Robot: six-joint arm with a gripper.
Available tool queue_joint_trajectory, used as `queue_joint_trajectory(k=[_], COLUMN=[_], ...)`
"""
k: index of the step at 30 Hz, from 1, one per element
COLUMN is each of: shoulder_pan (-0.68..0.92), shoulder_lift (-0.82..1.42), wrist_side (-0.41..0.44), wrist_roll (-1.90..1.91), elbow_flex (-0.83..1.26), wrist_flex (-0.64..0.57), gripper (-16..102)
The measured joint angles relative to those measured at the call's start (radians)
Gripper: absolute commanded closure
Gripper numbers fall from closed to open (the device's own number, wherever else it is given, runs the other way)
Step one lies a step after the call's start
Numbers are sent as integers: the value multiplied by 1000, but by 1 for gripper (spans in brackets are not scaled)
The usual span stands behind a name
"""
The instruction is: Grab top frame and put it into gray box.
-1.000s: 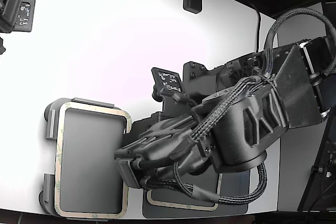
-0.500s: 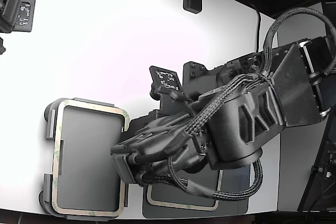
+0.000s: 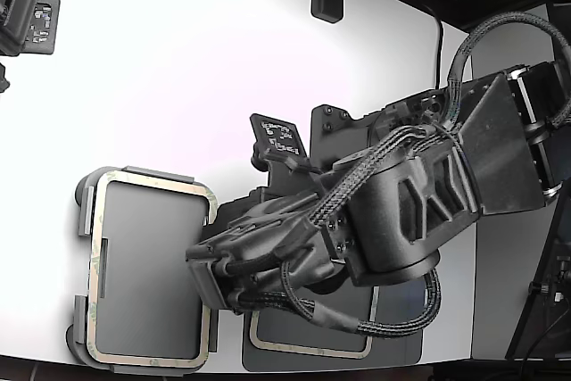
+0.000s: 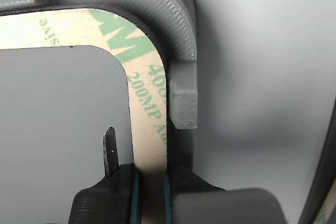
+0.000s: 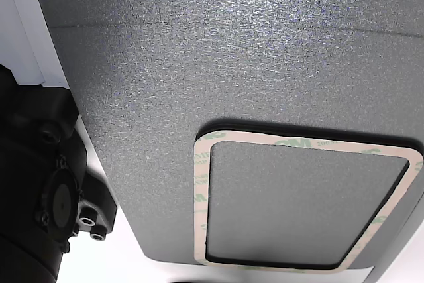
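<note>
The top frame (image 3: pixel 152 189) is lying in the gray box (image 3: pixel 85 211) at the exterior view's lower left. Only the wrist view is showing the hand (image 4: pixel 151 187) pinching the frame's (image 4: pixel 149 114) strip between its fingers (image 4: pixel 110 153), close beside a box tab (image 4: pixel 184 98). Only the other view is showing the second frame (image 5: pixel 298 144) whole, lying on the dark mat (image 5: pixel 232 51). Two frames are showing, plus one box, mat and table (image 3: pixel 178 60).

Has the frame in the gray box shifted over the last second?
Yes. In the exterior view the top frame has slid toward that view's left, settling further inside the gray box, with the claw clamped on its edge.
</note>
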Motion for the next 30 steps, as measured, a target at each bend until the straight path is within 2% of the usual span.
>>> queue_joint_trajectory(k=[8, 13, 14, 15, 16, 17, 24, 27, 29, 30], shoulder_pan=[0, 0, 0, 0, 0, 0, 0, 0, 0, -2], shoulder_lift=[0, 0, 0, 0, 0, 0, -2, -8, -9, -5], wrist_side=[-2, -5, -5, -5, -3, -3, 17, 43, 74, 89], wrist_roll=[2, -3, -3, -3, -3, -5, -15, -34, -52, -63], elbow_flex=[2, 2, 2, 2, 2, 2, 3, -55, -112, -133], wrist_flex=[-11, -11, -11, -11, -14, -15, -38, -5, 28, 32], gripper=[97, 78, 59, 29, -14, -12, -14, -13, -2, -3])
